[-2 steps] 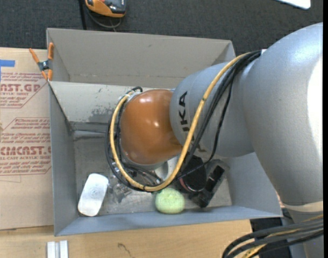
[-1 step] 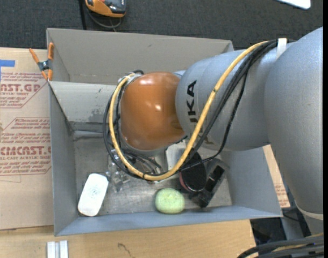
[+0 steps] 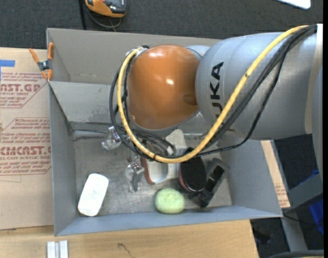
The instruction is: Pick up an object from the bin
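We cannot tell our claw's opening; we'd centre it over the pale green round ball by the grey metal bin's front wall.

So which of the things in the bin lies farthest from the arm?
The white oblong bar in the bin's lower left corner; the green ball and black things lie beside the arm.

**Colours: bin contents and arm**

Plain grey bin. 1 white oval bar. 1 pale green ball. Black rounded piece; black strip. Glossy orange wrist cover. Silver-grey arm, black lettering; yellow cable.
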Robot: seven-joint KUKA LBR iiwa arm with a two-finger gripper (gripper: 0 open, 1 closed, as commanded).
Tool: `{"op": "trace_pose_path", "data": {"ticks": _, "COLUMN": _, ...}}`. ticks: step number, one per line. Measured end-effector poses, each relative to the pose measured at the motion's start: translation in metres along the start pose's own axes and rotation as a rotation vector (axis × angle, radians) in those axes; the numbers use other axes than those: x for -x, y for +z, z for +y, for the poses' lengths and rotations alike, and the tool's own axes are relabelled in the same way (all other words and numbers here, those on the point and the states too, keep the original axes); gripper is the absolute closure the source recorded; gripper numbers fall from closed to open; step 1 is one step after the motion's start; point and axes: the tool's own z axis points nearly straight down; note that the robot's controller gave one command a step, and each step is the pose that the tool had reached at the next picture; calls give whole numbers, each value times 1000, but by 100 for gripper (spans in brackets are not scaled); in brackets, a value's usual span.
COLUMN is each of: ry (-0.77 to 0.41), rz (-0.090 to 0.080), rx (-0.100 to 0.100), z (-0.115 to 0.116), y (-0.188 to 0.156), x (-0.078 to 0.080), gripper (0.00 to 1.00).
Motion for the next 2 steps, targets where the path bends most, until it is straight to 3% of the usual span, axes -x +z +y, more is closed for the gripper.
{"op": "trace_pose_path", "data": {"ticks": 1, "ry": 0, "rz": 0, "rx": 0, "z": 0, "y": 0, "x": 0, "gripper": 0}}
{"op": "trace_pose_path", "data": {"ticks": 2, "ry": -51, "rz": -8, "rx": -1, "z": 5, "y": 36, "x": 11, "gripper": 0}}
